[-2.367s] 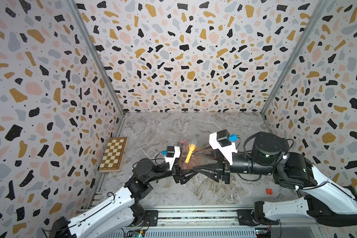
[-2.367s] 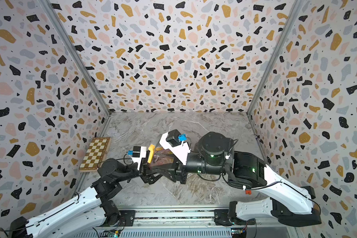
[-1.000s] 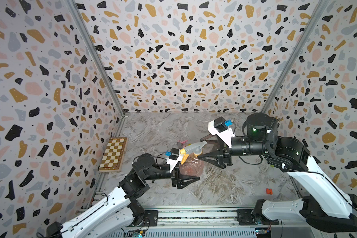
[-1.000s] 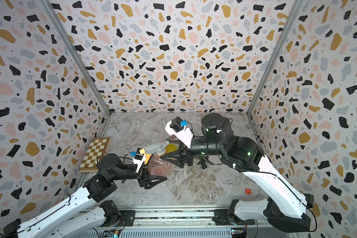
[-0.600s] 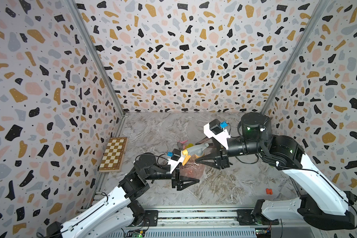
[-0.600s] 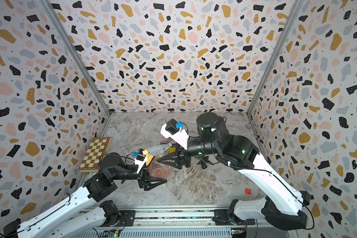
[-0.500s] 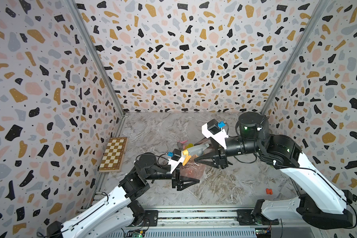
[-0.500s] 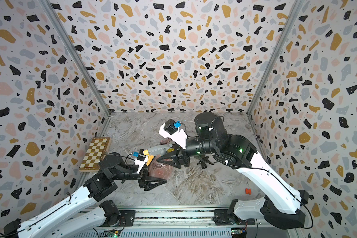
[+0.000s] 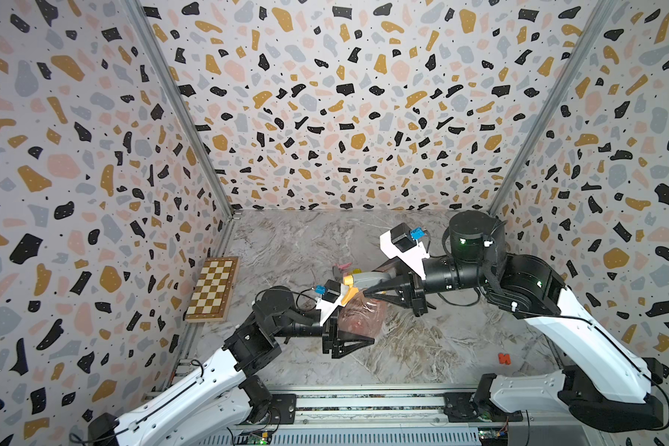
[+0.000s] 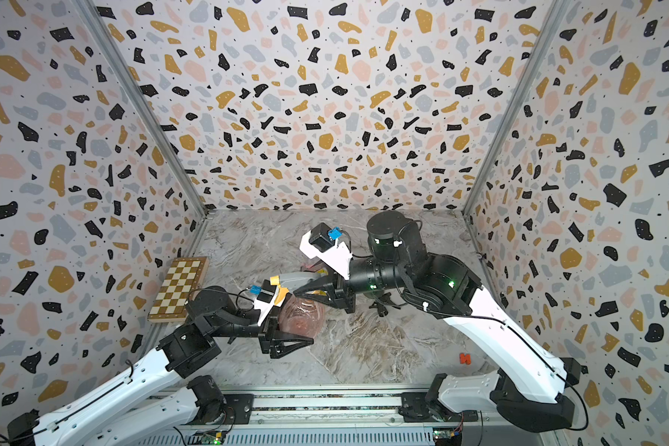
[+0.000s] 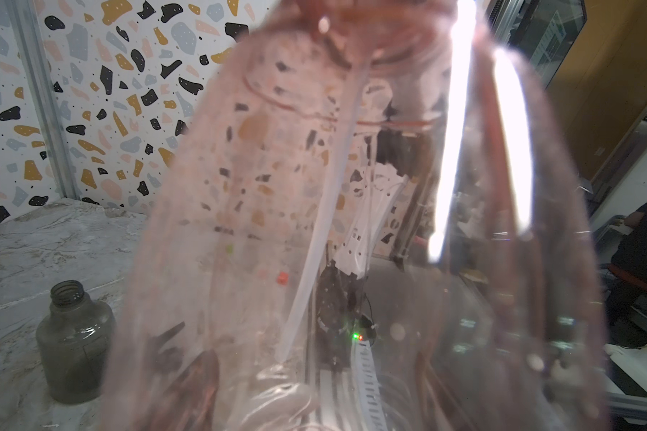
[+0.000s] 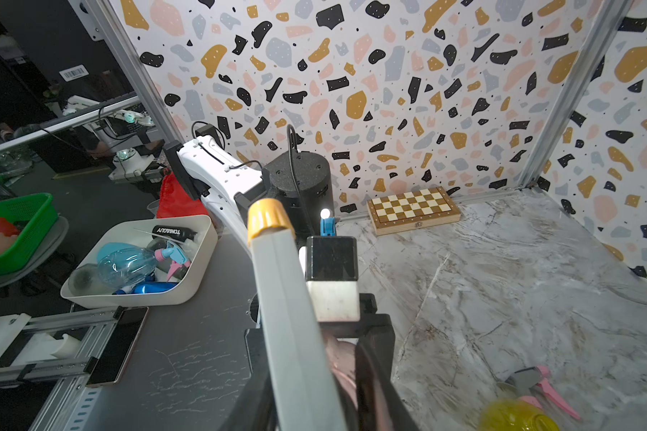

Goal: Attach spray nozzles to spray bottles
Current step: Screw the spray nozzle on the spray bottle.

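The pale pink spray bottle (image 9: 360, 318) (image 10: 304, 314) is held upright above the table, with my left gripper (image 9: 365, 334) shut on its belly. In the left wrist view this bottle (image 11: 352, 224) fills the picture, a white dip tube (image 11: 325, 224) running down inside it. The grey spray nozzle with an orange trigger (image 9: 365, 278) (image 12: 288, 298) sits on its neck. My right gripper (image 9: 371, 295) reaches in from the right, jaws closed against the nozzle's sides. A smoky grey bottle (image 11: 76, 336) stands open-necked on the table. The yellow bottle (image 12: 516, 416) and the pink-trigger nozzle (image 12: 538, 384) lie behind.
A folded chessboard (image 9: 213, 289) lies by the left wall. A small red object (image 9: 503, 358) sits on the marble floor at the front right. Outside the cell, a white bin (image 12: 139, 257) holds other bottles. Patterned walls close in three sides.
My right gripper has shifted slightly at the nozzle on the pink bottle and its jaws have narrowed around it. The left arm has shifted and turned the bottle a little.
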